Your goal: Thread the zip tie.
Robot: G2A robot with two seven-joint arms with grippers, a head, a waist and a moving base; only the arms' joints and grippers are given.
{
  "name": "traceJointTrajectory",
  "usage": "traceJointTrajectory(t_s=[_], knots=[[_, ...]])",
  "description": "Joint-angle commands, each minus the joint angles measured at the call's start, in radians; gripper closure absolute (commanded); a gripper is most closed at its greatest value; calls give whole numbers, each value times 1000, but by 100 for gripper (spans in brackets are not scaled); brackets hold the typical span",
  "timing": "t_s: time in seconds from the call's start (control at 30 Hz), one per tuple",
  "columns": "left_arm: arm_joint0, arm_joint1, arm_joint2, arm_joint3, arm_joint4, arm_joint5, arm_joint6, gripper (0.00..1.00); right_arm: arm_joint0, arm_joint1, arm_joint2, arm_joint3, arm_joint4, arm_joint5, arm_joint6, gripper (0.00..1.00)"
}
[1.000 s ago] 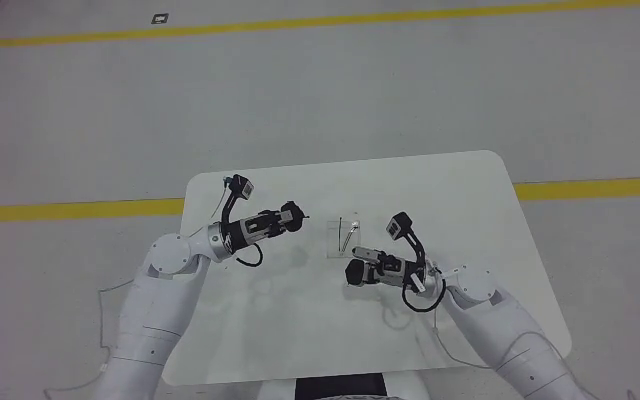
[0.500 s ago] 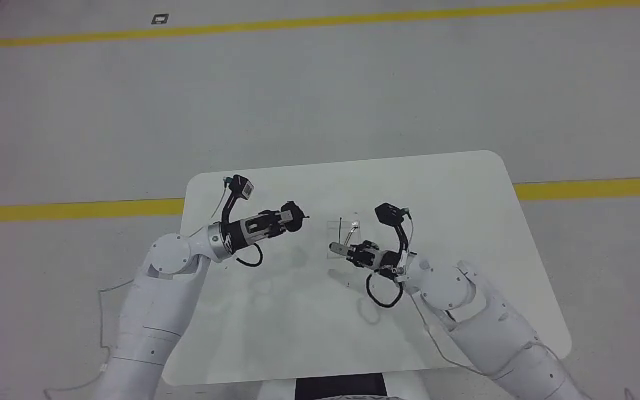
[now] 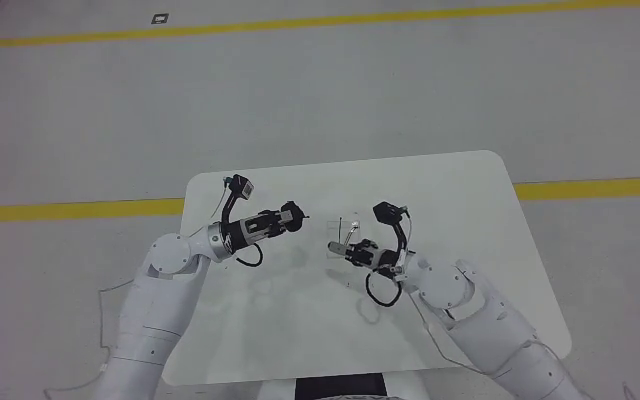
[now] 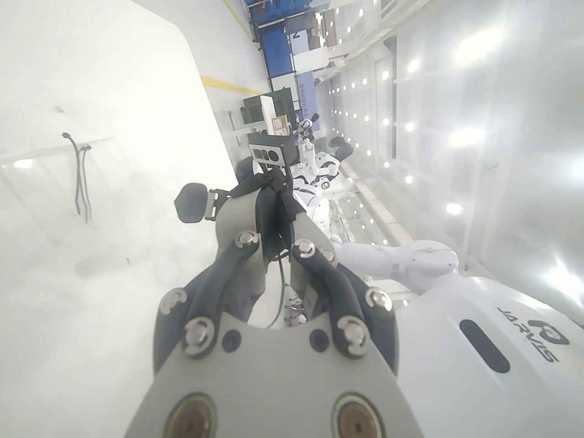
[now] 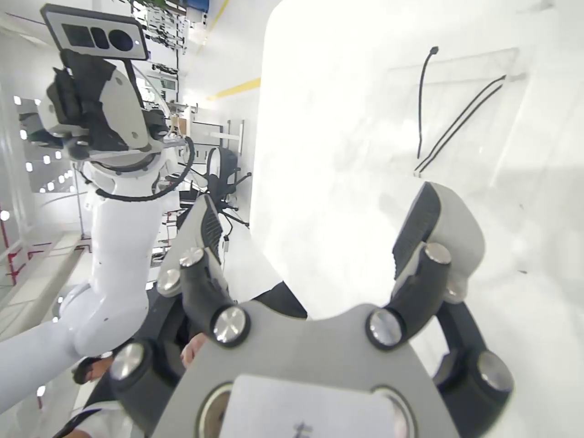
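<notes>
While left pincer (image 3: 296,214) is held pressed together, right pincer (image 5: 317,198) is held spread; zip ties (image 5: 458,124) are seen on desk (image 5: 342,93) just ahead of it.

From above, the zip ties (image 3: 346,231) are hairlines, too thin to count, and the right gripper (image 3: 338,248) overlaps part of their clear sheet (image 3: 333,235). In the left wrist view, the left gripper (image 4: 262,211) ends against dark parts behind it, so anything pinched there cannot be made out.
</notes>
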Motion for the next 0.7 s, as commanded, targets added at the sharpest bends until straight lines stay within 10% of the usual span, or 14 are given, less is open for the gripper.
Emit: traceJointTrajectory(t_s=[0.0,0.37,0.67], knots=[[0,0,0,0,0,0,0,100,34,-4,-19,0,-26,18,25,0],[0,0,0,0,0,0,0,100,232,-60,-174,124,-99,157,70,0],[0,0,0,0,0,0,0,100,253,-73,-194,162,-94,159,44,0]])
